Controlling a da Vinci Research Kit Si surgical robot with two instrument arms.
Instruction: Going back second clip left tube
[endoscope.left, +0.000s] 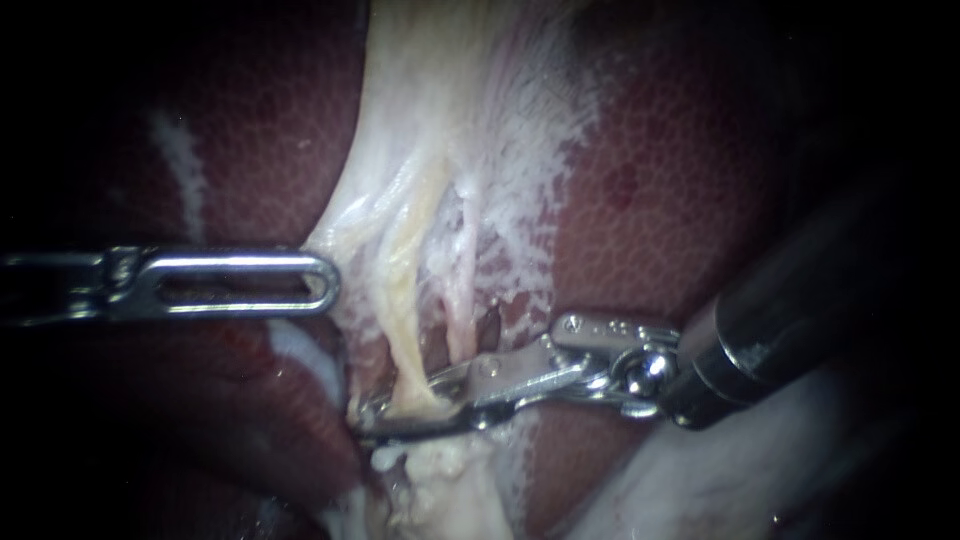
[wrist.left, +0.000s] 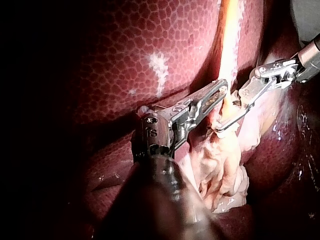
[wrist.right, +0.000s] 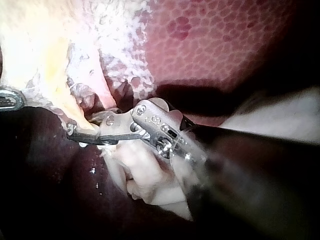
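Observation:
The yellowish left tube runs down through pale tissue, with a pinker tube just to its right. My right instrument comes in from the lower right. Its jaws stand open with the left tube's lower end passing between them; the same shows in the right wrist view and the left wrist view. My left instrument lies level from the left, its slotted jaws shut on the pale tissue's edge beside the tube. No clip shows clearly on the tube.
Dark red liver surrounds the pale tissue on both sides. A lump of whitish tissue lies under my right instrument's jaws. The tip of my left instrument shows at the edge of the right wrist view.

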